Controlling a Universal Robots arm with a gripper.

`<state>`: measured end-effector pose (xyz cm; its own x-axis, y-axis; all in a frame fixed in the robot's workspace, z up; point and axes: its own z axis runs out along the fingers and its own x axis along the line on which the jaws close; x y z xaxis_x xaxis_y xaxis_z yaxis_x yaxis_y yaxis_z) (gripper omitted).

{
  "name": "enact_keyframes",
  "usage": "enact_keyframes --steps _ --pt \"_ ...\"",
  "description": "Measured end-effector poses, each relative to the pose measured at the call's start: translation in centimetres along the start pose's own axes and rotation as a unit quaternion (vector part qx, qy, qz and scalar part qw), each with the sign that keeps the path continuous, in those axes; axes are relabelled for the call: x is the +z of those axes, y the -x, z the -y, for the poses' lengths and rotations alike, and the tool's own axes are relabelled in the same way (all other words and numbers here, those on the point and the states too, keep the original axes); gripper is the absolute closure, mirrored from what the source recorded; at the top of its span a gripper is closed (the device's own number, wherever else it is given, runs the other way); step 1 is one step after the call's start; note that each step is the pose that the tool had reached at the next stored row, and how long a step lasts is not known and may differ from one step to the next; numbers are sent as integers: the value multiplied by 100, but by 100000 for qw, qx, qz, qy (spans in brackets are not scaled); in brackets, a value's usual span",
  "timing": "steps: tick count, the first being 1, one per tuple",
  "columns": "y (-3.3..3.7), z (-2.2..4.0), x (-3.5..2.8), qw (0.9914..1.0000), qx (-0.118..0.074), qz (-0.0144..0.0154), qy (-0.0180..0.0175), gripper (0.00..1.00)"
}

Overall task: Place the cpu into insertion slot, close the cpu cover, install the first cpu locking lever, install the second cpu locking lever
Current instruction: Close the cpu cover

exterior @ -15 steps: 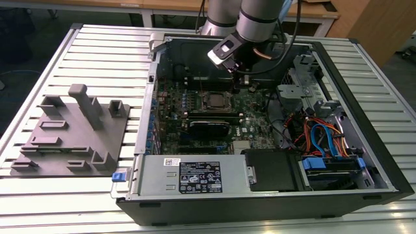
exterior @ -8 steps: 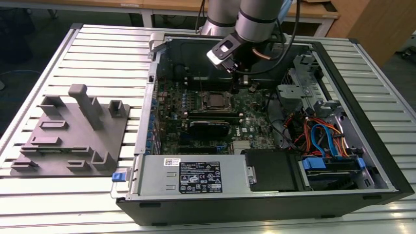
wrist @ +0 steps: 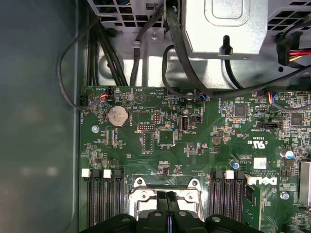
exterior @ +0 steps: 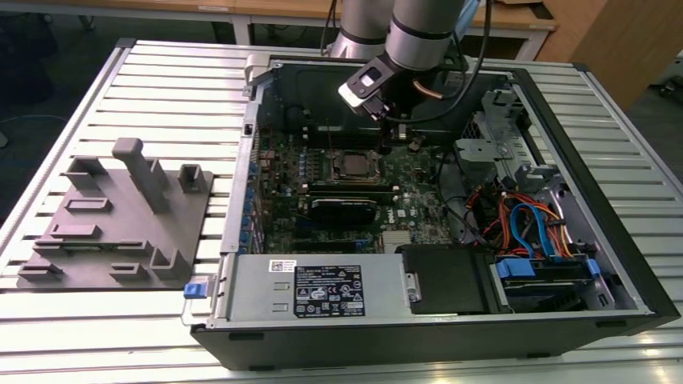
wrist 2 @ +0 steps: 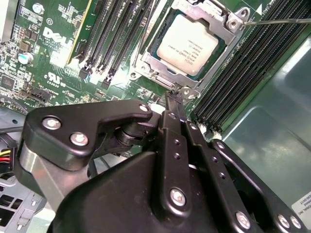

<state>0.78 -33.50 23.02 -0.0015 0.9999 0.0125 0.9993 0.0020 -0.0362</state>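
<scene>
Upper centre of exterior view: black two-finger gripper (exterior: 388, 138), fingers seemingly pressed together, holding nothing, just beside the socket. Silvery square cpu (wrist 2: 193, 44) seated in dark insertion slot (wrist 2: 160, 34); thin silvery cpu cover (wrist 2: 146, 60) lowered over it.

You're in a robotics lab or workshop. An open computer case (exterior: 427, 342) sits on a slatted metal bench (exterior: 139, 80) beside a grey parts fixture (exterior: 117, 232). Wooden desks (exterior: 288, 10) stand behind.
</scene>
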Motion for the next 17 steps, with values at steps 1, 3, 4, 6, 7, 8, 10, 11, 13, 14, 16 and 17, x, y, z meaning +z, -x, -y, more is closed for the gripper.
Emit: enact_keyframes --steps 1,3,4,6,7,8,10,11,13,14,16,17 --pt "0 0 3 100000 0 -3 3 90" --pt "0 0 9 100000 0 8 -1 90" --pt "0 0 13 100000 2 7 0 90" --pt "4 3 22 100000 5 10 -4 90" --pt "8 5 28 100000 0 5 -1 90" --pt "10 7 36 100000 2 -5 2 90" --pt "10 11 51 100000 5 -2 1 90" --pt "11 17 55 100000 1 3 12 90" --pt "12 25 62 100000 3 4 15 90" --pt "12 26 63 100000 -1 -23 20 90" --pt "12 28 64 100000 -2 -53 119 90" --pt "12 30 66 99999 -4 -63 346 90"
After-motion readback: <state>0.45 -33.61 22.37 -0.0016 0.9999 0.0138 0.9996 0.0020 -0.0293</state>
